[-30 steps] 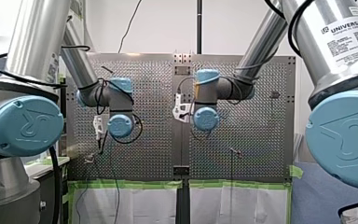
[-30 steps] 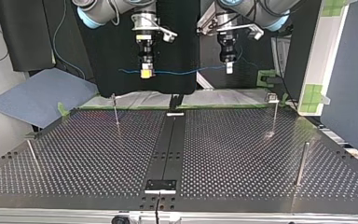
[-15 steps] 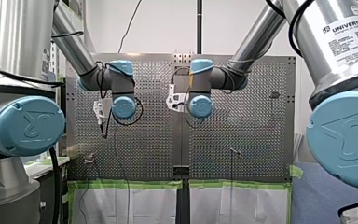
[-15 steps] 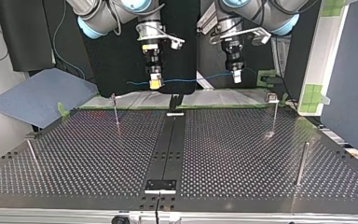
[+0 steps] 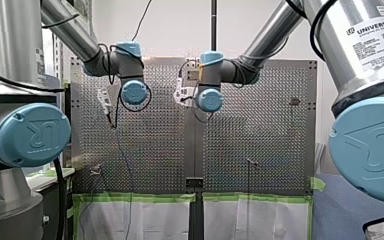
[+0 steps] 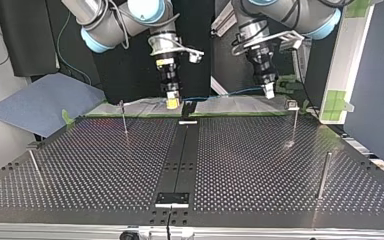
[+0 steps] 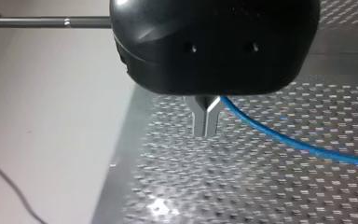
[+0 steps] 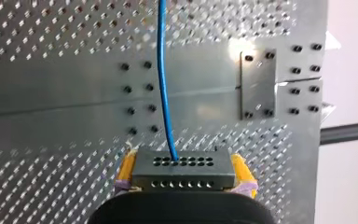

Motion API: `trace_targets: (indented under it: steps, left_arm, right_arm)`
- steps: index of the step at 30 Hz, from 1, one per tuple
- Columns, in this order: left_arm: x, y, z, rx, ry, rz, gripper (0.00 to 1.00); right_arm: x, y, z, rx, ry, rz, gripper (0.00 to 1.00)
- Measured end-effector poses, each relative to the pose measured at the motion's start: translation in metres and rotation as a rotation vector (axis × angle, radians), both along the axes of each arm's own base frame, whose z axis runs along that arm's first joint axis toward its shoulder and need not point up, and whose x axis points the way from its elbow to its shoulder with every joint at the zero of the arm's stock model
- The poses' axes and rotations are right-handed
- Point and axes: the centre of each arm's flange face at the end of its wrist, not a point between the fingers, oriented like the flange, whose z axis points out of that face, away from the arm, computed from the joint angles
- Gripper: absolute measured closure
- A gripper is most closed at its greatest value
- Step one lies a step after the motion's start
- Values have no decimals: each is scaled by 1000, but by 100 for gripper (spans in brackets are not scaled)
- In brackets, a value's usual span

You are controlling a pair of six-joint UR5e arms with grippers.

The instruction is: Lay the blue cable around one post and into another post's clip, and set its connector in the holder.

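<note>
Your right gripper (image 8: 184,173) clamps the grey connector block (image 8: 184,168), left gripper (image 6: 269,93) the thin blue cable (image 7: 279,137); clip-topped steel post (image 6: 294,125) at its four o'clock on perforated dark table (image 6: 260,165).

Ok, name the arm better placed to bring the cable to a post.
Left, probably: the left gripper pinches the blue cable near the post at the top view's right; the right gripper holds the connector farther off.

Perforated worktop (image 8: 51,42) lies under the right jaws — a bolted metal plate (image 8: 257,84) ahead, to one side; green tape (image 5: 135,197) and a blue-grey mat (image 6: 45,102) sit well apart.
</note>
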Motion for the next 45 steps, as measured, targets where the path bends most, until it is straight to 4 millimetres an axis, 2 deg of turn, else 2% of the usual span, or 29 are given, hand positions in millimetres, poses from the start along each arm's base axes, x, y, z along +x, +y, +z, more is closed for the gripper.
trace_targets:
  steps: [8, 12, 19, 26, 31, 40, 45]
  left_arm:
    - [3, 7, 56, -50, -73, 13, 100]
    - [2, 13, 77, -71, -98, 21, 100]
    - [1, 20, 92, -77, -92, 26, 100]
    - [13, 37, 125, -123, -137, 16, 100]
    - [17, 50, 142, -155, -173, 5, 100]
    - [34, 70, 163, -201, -227, -12, 100]
    - [50, 80, 175, -209, -251, -18, 100]
  right_arm:
    - [15, -5, 26, -19, -11, 41, 100]
    - [24, -7, 42, -37, -25, 62, 100]
    - [33, -9, 65, -44, -32, 73, 100]
    - [43, -9, 88, -69, -50, 87, 100]
    - [51, -9, 106, -90, -65, 98, 100]
    - [59, -6, 123, -109, -84, 113, 100]
    - [66, -4, 140, -132, -110, 127, 100]
